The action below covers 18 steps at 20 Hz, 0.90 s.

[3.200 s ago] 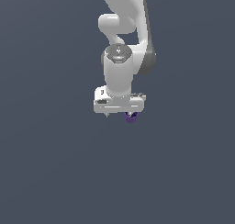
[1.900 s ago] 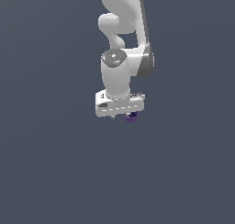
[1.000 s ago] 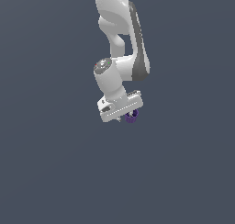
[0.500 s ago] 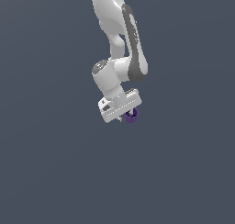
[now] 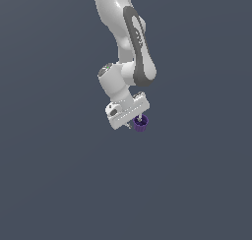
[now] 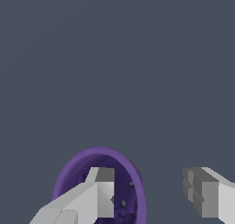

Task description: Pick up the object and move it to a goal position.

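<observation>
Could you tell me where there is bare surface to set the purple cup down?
Nearly everywhere: the grey surface is bare on all sides of the arm. The only crowded spot is under the hand, where one finger sits inside the purple cup.

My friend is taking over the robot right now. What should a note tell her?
Gripper: open. One of its fingers sits inside the purple cup, the other finger is outside and apart from its wall, so nothing is clamped.
Cup: in the exterior view it shows just under the gripper, at the side toward that view's right. Whether it rests on the floor cannot be told.
Done: gripper is at the cup.
Left: close on the wall, lift, carry to the goal. No goal marker shows.
</observation>
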Available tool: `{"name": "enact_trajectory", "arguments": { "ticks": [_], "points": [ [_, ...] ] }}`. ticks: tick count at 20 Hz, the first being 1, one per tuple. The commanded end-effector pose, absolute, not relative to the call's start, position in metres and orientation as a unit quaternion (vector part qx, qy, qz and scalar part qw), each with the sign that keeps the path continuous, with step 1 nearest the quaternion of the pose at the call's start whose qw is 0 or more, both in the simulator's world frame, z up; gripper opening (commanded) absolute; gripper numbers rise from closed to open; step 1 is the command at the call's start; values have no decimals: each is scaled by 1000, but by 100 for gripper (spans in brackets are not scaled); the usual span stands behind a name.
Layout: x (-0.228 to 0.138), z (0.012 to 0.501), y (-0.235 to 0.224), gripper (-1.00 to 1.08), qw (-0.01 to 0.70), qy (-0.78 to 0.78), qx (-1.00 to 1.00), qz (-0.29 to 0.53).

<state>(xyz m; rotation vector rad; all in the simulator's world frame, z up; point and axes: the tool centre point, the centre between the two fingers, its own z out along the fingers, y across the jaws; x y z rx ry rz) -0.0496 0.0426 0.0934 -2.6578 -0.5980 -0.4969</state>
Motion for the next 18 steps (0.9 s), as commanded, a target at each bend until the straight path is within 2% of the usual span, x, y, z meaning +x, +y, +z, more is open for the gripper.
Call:
{"name": "enact_trajectory", "arguments": {
  "ticks": [1, 18],
  "points": [
    [-54, 92, 42, 28, 183, -219, -940, -188],
    [-73, 90, 35, 28, 168, -242, -929, -223]
  ]
}}
